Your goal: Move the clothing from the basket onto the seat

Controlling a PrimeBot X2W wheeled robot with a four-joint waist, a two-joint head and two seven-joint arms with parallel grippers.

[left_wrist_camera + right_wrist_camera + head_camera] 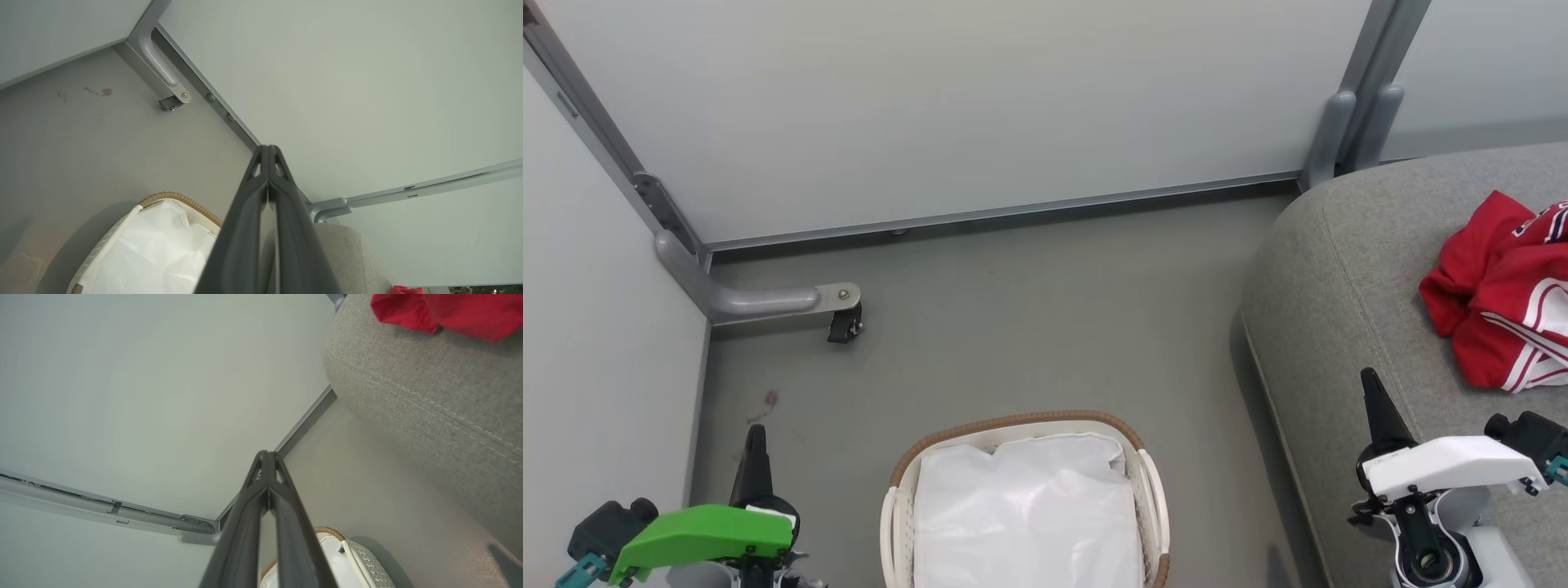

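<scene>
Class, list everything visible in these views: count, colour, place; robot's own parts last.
clothing: one heap, red with white stripes, on the seat
seat: one, light grey, right
basket: one, cream with tan rim, on the grey floor, bottom centre
liner cloth: one, white, inside the basket
partition panels: several, pale grey-white, behind and left
caster: one, black, under a partition foot
left gripper: one, dark fingers shut, lower left
right gripper: one, dark fingers shut, lower right

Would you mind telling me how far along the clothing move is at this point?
Done: the red clothing lies on the seat, and the basket holds just its white liner where visible. In hand: nothing; left hand and right hand are shut, empty. Left: apparently nothing.
</scene>
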